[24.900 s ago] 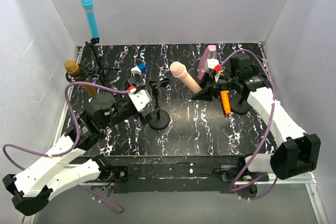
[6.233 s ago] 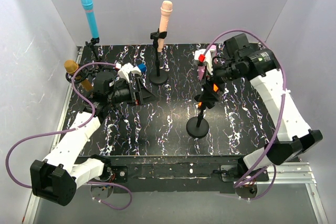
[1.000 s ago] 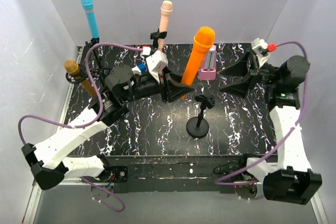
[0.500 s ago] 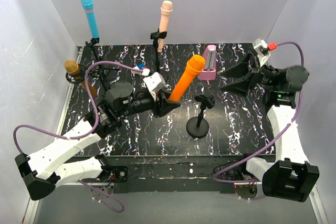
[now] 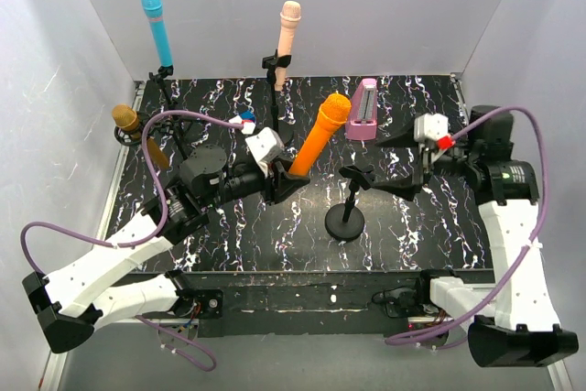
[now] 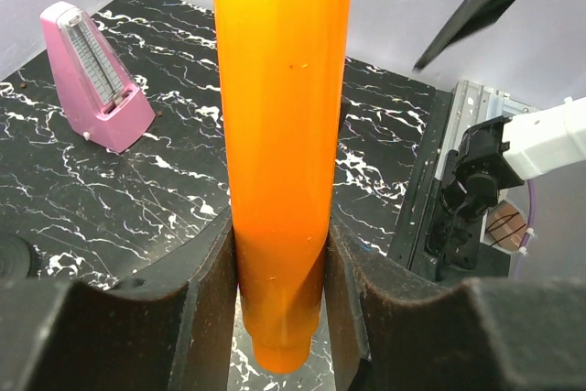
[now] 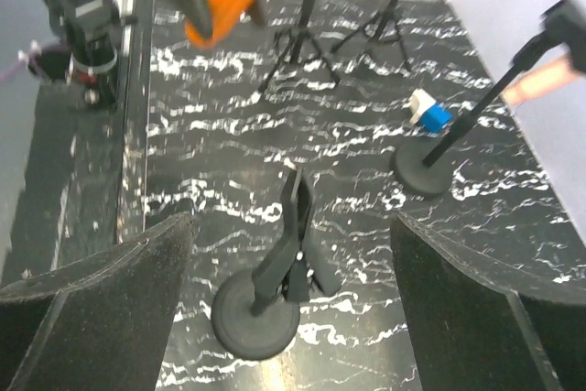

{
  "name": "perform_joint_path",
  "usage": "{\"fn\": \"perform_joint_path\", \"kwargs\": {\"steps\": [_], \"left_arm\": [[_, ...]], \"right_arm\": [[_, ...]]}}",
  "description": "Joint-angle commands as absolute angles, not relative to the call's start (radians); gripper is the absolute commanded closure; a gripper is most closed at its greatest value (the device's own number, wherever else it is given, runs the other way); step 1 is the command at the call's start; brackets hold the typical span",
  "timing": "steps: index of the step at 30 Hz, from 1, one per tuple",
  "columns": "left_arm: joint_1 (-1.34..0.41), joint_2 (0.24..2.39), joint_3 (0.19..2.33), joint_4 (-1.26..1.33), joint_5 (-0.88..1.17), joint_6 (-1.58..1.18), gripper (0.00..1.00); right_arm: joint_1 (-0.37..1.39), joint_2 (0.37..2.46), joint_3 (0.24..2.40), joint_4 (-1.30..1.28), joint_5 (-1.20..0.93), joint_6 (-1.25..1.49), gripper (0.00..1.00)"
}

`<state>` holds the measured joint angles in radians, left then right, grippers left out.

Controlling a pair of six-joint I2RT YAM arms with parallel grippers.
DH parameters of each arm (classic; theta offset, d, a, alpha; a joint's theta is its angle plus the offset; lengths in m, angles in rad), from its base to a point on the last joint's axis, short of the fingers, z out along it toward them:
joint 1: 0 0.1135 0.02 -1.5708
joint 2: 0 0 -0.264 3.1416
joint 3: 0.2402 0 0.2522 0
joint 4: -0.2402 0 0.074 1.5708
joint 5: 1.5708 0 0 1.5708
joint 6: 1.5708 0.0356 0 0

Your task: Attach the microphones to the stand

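My left gripper (image 5: 291, 176) is shut on the lower end of the orange microphone (image 5: 318, 139), which leans up and to the right, left of the empty black stand (image 5: 346, 219). In the left wrist view both pads press the orange microphone (image 6: 279, 135) and its butt end pokes out below my left gripper (image 6: 279, 290). My right gripper (image 5: 389, 167) stands open just right of the stand's clip (image 5: 355, 176). In the right wrist view the stand (image 7: 261, 318) lies between the wide jaws of my right gripper (image 7: 291, 226). The blue (image 5: 157, 25), pink-cream (image 5: 288, 29) and gold (image 5: 128, 121) microphones sit on other stands.
A mauve metronome-shaped block (image 5: 363, 109) stands at the back, behind the empty stand. A small blue-and-white piece (image 5: 245, 121) lies near the pink-cream microphone's stand base (image 5: 275, 130). White walls close in the black marbled table (image 5: 275, 235) on three sides.
My left arm has pulled back and lowered the orange microphone toward the table. My right gripper has swung down and left to the empty stand, its jaws wider.
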<state>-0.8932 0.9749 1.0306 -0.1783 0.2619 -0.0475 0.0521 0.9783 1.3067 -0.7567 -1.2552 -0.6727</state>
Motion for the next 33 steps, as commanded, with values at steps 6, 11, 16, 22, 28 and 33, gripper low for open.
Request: {"fn": "perform_joint_path", "kwargs": {"steps": [6, 11, 16, 22, 28, 33], "left_arm": [[-0.891, 0.917, 0.991, -0.144, 0.238, -0.043, 1.00], [-0.891, 0.910, 0.956, -0.114, 0.236, -0.049, 1.00], [-0.891, 0.928, 0.942, -0.078, 0.238, -0.031, 1.00], [-0.891, 0.972, 0.917, -0.006, 0.247, -0.025, 1.00], [-0.888, 1.020, 0.874, 0.116, 0.265, -0.015, 1.00], [-0.881, 1.071, 0.833, 0.234, 0.302, -0.006, 1.00]], "right_arm": [[0.052, 1.000, 1.146, -0.911, -1.241, -1.131, 0.07], [0.052, 1.003, 1.083, -0.795, -1.232, -0.999, 0.08], [0.061, 1.009, 1.031, -0.712, -1.241, -0.904, 0.10], [0.080, 1.023, 1.011, -0.657, -1.267, -0.841, 0.14], [0.095, 1.038, 1.006, -0.641, -1.289, -0.828, 0.20], [0.100, 1.042, 0.991, -0.627, -1.279, -0.819, 0.28]]}}
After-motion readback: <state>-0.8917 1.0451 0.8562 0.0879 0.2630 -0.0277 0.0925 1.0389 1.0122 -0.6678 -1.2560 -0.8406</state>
